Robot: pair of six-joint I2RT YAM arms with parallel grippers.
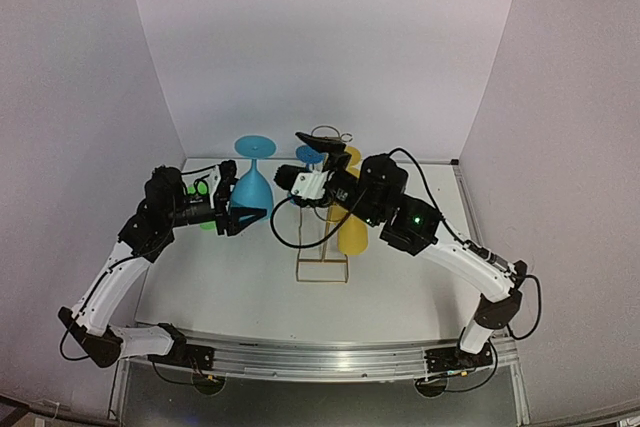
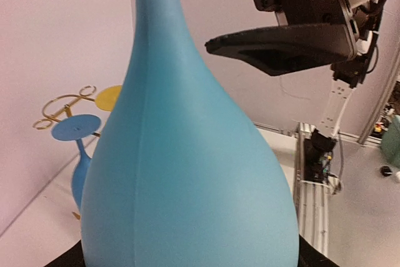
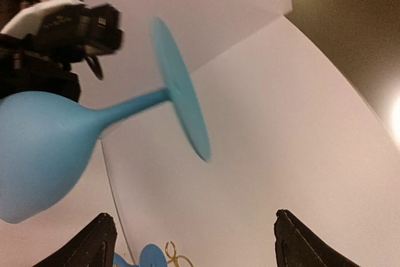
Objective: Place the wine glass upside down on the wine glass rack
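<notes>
**Item 1, far left.** Left gripper (image 1: 240,215), jaws clamped on the lower bowl of the wine glass (image 1: 250,190). A small green object (image 1: 203,190) sits behind it, mostly hidden; I cannot tell what it is.

**Item 2, left of centre.** The wine glass: blue and opaque, held upside down with its foot on top and its stem near upright. It looks to be clear of the white worktop (image 1: 230,287). It stands just left of the rack and does not touch it.

**Item 3, centre.** The wine glass rack (image 1: 322,265): a gold wire frame, narrow, with ring loops at the top. A second blue glass (image 2: 75,127) hangs in one loop by its foot. A yellow glass (image 1: 352,232) hangs on the right side.

**Item 4, right of centre.** Right gripper (image 3: 192,229), jaws wide apart and holding nothing. It hangs near the foot of the held glass, above the rack's top.

**Step in hand, as I judge it.** The glass is inverted and carried by the left arm alone. The hanging itself is not yet done.

**Next move calls for.**
- The left arm carries the glass rightward to a free loop.
- The stem goes in sideways so the foot seats on the ring.
- The right arm stays out of that path.
- The left jaws let go only once the foot bears on the wire.
</notes>
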